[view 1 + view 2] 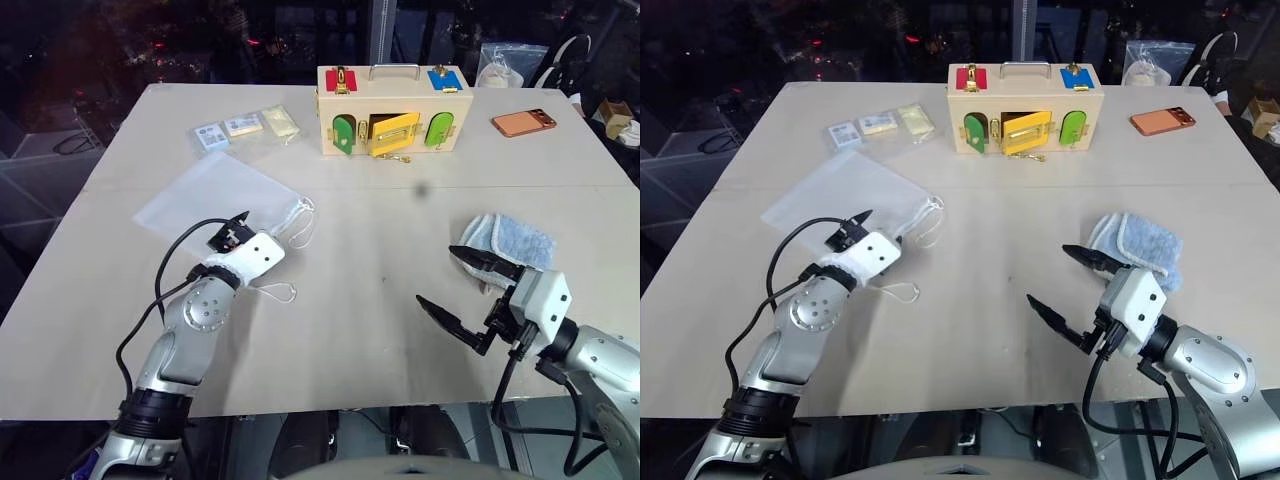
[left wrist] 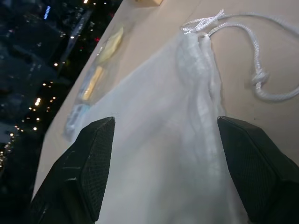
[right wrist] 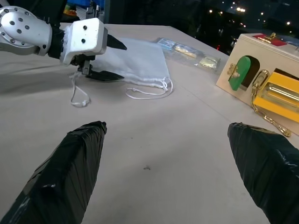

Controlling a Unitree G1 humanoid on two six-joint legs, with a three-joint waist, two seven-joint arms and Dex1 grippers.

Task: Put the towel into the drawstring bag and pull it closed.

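The drawstring bag (image 1: 215, 195) lies flat on the left of the table, a translucent white mesh pouch with its mouth and white cords (image 1: 300, 225) towards the middle. My left gripper (image 1: 232, 228) stands open at the bag's near edge by the mouth. In the left wrist view the mesh (image 2: 159, 154) spreads between its fingers (image 2: 88, 163). The light blue towel (image 1: 505, 240) lies folded on the right. Just in front of it my right gripper (image 1: 436, 274) is wide open and holds nothing, a little above the table.
A wooden lock box (image 1: 392, 110) with coloured doors stands at the back middle. Clear packets of small cards (image 1: 245, 128) lie behind the bag. An orange phone (image 1: 524, 123) and a plastic bag (image 1: 510, 62) are at the back right. The table's front edge (image 1: 330, 408) is close.
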